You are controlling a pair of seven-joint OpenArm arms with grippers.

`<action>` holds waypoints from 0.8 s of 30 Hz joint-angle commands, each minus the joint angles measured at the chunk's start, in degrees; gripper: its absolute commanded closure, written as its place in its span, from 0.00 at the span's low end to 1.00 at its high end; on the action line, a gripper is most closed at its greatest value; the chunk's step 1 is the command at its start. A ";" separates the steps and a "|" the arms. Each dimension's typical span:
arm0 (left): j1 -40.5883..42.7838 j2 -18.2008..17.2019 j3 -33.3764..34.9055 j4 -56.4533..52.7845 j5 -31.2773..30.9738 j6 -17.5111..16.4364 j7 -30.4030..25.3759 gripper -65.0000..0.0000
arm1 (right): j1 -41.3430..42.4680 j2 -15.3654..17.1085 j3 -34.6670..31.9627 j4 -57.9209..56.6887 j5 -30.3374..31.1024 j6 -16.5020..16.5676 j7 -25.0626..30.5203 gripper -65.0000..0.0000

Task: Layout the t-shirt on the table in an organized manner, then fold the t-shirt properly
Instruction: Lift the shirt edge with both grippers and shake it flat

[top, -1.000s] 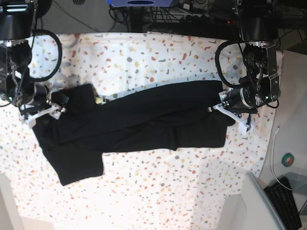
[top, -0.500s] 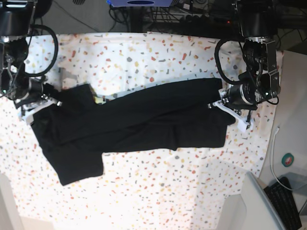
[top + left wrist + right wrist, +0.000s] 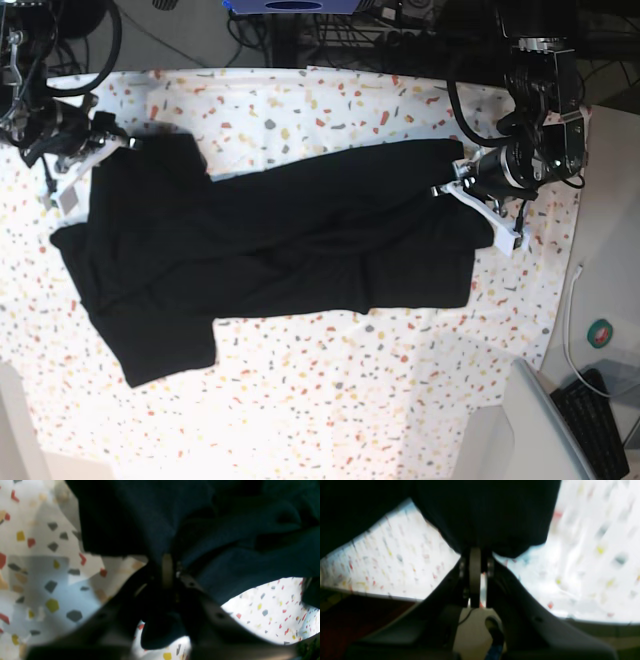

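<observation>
While one t-shirt is lying on one table, my two grippers, left and right, are clamping its ends.

**What the views leave unclear**

Both wrist views are blurred. The t-shirt spills past their top edges, and its folds lie behind the gripper fingertips. In the base view, the table runs off the left edge.

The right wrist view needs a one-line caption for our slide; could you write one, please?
Right gripper shut on a fold of the black t-shirt, lifted above the speckled table.
</observation>
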 commanded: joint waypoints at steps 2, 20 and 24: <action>-0.21 -0.66 -0.44 1.56 -0.65 -0.12 -0.94 0.44 | 0.69 0.99 0.33 0.44 0.40 0.06 0.94 1.00; 16.41 -0.49 -0.53 -1.69 -0.91 -9.53 -28.55 0.08 | -0.62 1.34 0.24 0.62 0.40 0.06 0.85 1.00; 13.86 1.62 0.00 -5.82 -0.74 -9.70 -31.18 0.08 | -0.45 1.34 0.24 0.62 0.40 0.06 0.85 1.00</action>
